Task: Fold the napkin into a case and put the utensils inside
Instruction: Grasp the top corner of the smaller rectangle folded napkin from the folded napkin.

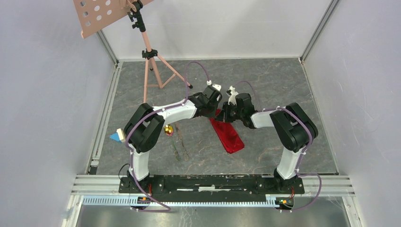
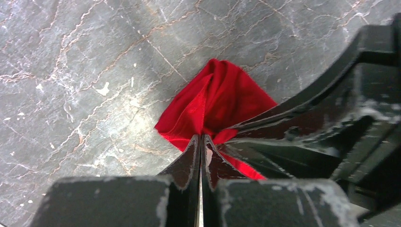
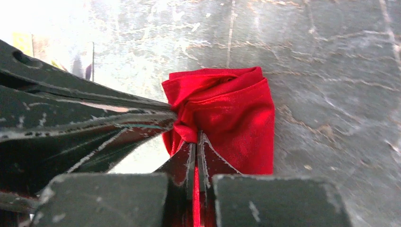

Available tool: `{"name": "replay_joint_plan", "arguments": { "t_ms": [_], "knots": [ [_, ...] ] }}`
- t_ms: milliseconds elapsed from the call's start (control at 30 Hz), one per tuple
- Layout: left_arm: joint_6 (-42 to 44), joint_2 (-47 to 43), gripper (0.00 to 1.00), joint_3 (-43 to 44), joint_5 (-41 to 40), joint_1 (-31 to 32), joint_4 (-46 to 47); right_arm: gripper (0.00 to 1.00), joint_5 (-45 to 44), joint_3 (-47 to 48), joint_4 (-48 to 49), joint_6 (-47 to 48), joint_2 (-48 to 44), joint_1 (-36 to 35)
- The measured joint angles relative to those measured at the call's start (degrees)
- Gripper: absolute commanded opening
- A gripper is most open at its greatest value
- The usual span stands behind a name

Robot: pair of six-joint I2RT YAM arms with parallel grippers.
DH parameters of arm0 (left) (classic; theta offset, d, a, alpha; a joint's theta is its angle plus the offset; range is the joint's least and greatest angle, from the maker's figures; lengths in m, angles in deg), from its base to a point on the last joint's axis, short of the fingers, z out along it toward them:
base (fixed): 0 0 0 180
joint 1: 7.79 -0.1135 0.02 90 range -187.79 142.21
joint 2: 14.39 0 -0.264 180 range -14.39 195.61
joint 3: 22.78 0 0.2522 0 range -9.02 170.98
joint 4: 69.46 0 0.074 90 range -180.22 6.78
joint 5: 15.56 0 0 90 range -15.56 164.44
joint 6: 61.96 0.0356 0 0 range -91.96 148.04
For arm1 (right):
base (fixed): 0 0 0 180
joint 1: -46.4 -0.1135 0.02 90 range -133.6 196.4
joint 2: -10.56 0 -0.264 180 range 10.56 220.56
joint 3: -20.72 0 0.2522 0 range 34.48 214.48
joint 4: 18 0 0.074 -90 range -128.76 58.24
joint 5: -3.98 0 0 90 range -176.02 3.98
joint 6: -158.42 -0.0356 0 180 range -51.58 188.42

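Top external view: the napkin (image 1: pixel 229 136) is seen as a narrow, long red strip laid diagonally on the grey marbled table (image 1: pixel 274 85), between the two arms. Its near end lies flat and free, while its far end is covered by both grippers. The left gripper (image 1: pixel 217 109) and the right gripper (image 1: pixel 227 113) are brought together over that far end, almost touching each other.

To the left of the cloth, well apart from it, the utensils are left on the table. A spoon (image 1: pixel 168 130) with a gold bowl is seen beside the left arm's elbow, and thin dark pieces (image 1: pixel 180 150) are laid nearer the bases. A small blue and yellow block (image 1: pixel 116 137) is seen at the left edge of the table. A pink tripod stand (image 1: pixel 151 64) with a perforated board is set at the far left corner.

In the left wrist view, the left gripper (image 2: pixel 202 138) is shown with its jaws pressed together on a bunched fold of the napkin (image 2: pixel 220 97). The cloth is puckered upward from the pinch, and the right arm's fingers (image 2: pixel 302 120) are met at the same spot from the right.

In the right wrist view, the right gripper (image 3: pixel 196 142) is likewise clamped on the napkin (image 3: pixel 236 118), with red fabric visible between its fingers. The left arm's fingers (image 3: pixel 99 118) are seen reaching in from the left to the same gathered corner. The upper left of this view is washed out by glare.
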Motion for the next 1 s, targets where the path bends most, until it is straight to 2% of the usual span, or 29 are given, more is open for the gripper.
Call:
{"name": "replay_joint_plan", "arguments": {
  "t_ms": [167, 333, 400, 500, 633, 767, 1000],
  "knots": [
    [-0.1, 0.0, 0.02, 0.0, 0.8, -0.2, 0.8, 0.02, 0.5, 2.2, 1.4, -1.0, 2.8, -0.3],
    [-0.4, 0.0, 0.02, 0.0, 0.8, -0.9, 0.8, 0.27, 1.8, 3.2, 1.5, -0.5, 3.5, -0.1],
    [-0.6, 0.0, 0.02, 0.0, 0.8, -1.0, 0.7, 0.33, 2.6, 2.8, 1.5, -0.1, 2.8, 0.3],
    [-0.9, 0.0, 0.02, 0.0, 1.0, -1.1, 0.7, 0.39, 3.7, 0.8, 1.0, 0.6, 0.1, 1.2],
    [-1.0, 0.0, 0.02, 0.0, 1.3, -1.3, 0.7, 0.42, 4.2, -1.0, 0.0, 1.3, -3.6, 2.4],
    [-1.0, 0.0, 0.02, -0.1, 1.4, -1.5, 0.7, 0.41, 4.3, -1.2, -0.2, 1.7, -5.3, 2.8],
    [-1.1, 0.0, 0.02, -0.1, 2.6, -1.6, 0.7, 0.14, 4.9, -0.3, -0.1, 1.8, -3.5, 2.6]
  ]
}}
